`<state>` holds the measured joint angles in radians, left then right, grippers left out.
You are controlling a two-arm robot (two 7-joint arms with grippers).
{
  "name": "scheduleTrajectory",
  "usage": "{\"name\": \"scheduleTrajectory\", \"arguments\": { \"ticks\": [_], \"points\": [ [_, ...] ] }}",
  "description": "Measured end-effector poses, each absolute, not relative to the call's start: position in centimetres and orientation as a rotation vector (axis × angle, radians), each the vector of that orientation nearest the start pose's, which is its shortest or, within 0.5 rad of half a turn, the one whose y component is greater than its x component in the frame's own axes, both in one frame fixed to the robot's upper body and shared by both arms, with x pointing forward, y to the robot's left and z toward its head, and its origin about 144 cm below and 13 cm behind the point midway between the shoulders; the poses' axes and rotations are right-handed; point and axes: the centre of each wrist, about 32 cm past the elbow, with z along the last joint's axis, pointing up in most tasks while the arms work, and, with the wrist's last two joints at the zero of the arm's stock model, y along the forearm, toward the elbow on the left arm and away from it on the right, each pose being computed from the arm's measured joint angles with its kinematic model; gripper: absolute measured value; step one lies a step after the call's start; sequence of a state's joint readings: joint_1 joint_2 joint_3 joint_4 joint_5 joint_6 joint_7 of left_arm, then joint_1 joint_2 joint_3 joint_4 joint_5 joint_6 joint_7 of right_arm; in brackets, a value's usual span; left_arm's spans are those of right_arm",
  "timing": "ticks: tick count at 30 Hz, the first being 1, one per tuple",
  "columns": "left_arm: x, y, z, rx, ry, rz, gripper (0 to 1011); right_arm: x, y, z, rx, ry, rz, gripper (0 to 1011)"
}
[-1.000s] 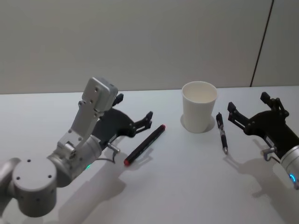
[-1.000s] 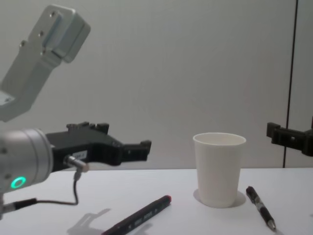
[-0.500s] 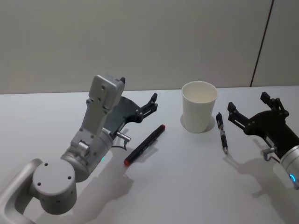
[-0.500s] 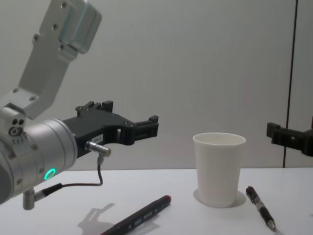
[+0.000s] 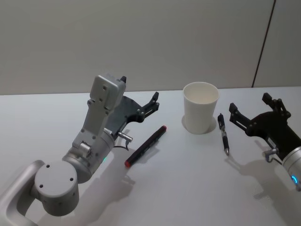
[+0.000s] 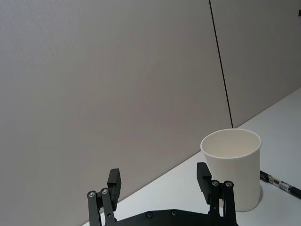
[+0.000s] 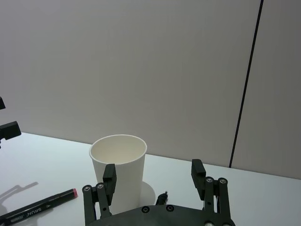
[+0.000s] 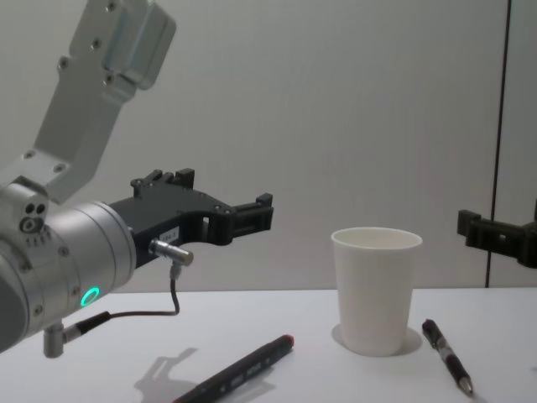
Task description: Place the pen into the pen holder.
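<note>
The big white table [image 5: 188, 188] holds everything. The left arm is the biggest thing over it. Its left gripper [image 5: 139, 88] hangs up in the air, above the table and to the left of the cup. Its two fingers are spread wide apart and they hold nothing. The right gripper [image 5: 250, 104] hangs in the air above the right side of the table. It is also spread wide and has nothing in it.

The pen holder [image 5: 201, 108] is a white paper cup. It stands upright between the two grippers and looks empty. It is likely very light, so a bump could knock it over.

The pen [image 5: 146, 146] is long and black with a red end. It lies flat on the table, slanted, just below and in front of the left gripper. It is near the cup but not touching it. I think it is light and stiff, and its smooth round body may roll or slip. The middle of the barrel looks like the best place to pinch it.

A smaller black pen [image 5: 224, 134] lies just beside the cup, on its right.
</note>
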<state>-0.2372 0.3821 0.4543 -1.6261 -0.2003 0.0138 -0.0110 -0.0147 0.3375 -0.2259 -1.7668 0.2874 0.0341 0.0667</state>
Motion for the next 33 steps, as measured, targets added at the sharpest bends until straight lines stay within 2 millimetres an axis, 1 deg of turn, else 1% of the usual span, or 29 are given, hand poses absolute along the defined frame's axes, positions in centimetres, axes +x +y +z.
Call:
{"name": "scheduleTrajectory", "arguments": {
  "ticks": [33],
  "points": [
    [49.20, 19.84, 120.44, 0.061, -0.268, 1.124, 1001, 44.33, -23.71, 118.87, 0.026, -0.075, -1.229, 1002]
  ]
}}
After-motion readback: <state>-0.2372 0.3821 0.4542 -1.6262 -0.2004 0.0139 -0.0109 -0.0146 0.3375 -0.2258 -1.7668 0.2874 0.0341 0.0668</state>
